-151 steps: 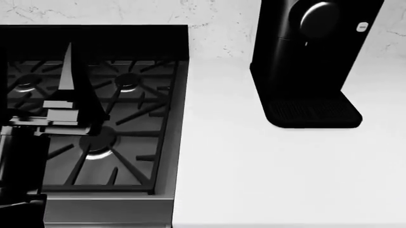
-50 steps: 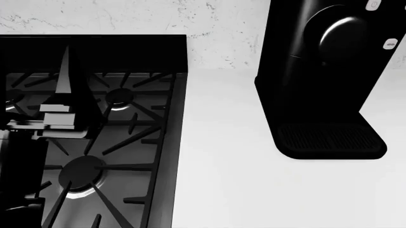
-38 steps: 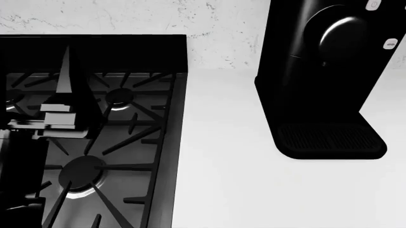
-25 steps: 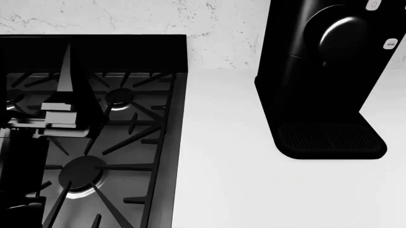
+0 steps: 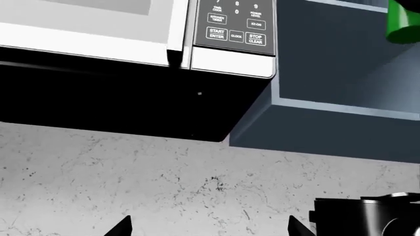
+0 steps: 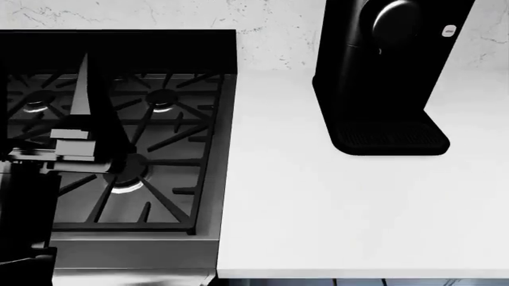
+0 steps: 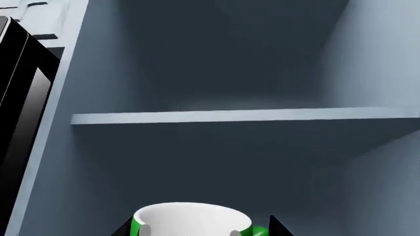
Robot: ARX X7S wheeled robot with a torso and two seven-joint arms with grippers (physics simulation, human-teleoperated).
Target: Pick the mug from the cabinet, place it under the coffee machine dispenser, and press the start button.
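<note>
Mug inside the open blue-grey cabinet, standing on the lower level under a shelf, white inside showing, green wall and part of the handle just visible. Right gripper at the mug: 2 dark fingertips flanking it on either side, set wide apart; contact with the mug impossible to tell, since only the tips show. From the left wrist view, the same mug a green patch in the cabinet, beside and above the microwave with its keypad.

Left gripper out over the stove, 2 finger tips spread wide, nothing between them.

Coffee machine on the white counter, beside the stove, against the marbled wall. Dispenser a round black head above the ribbed drip tray; tray bare. Small white button just beside the dispenser.
</note>
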